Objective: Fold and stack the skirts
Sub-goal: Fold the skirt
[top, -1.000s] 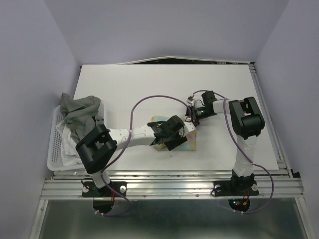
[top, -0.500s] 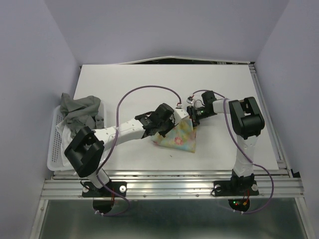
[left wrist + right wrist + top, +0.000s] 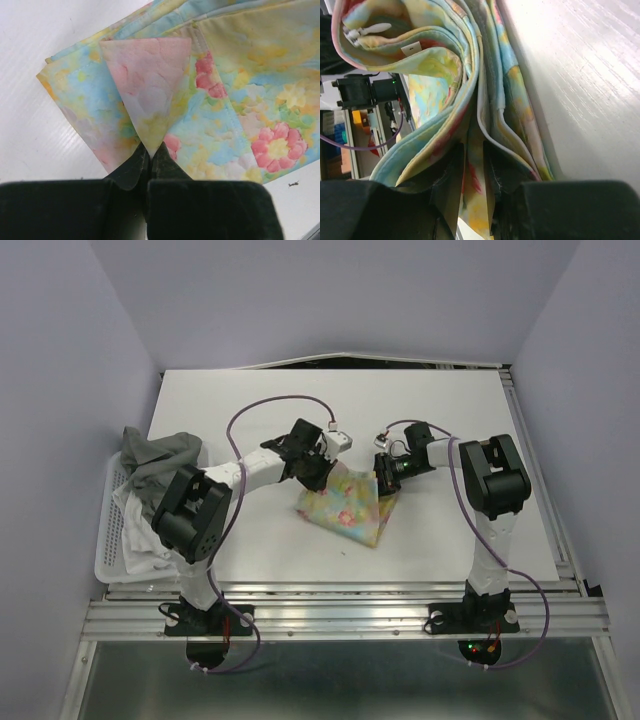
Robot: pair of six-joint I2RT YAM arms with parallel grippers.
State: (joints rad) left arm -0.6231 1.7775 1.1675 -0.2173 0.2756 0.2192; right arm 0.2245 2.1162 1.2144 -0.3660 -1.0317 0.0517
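On surface (image 3: 250, 410), floral skirt (image 3: 350, 512) lies between the two tools, body on the base side of both. The left tool (image 3: 150, 148) pinches one corner tip, jaws pressed together, and the right tool (image 3: 473, 155) pinches the layered edge opposite. Held edge runs tool to tool.

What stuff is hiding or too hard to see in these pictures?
- Top view: the white skirt in the basket is mostly hidden by the grey skirt and the left arm.
- Top view: the tips of the right claw are too small to make out.
- Left wrist view: the floral skirt runs off the top and right edges.
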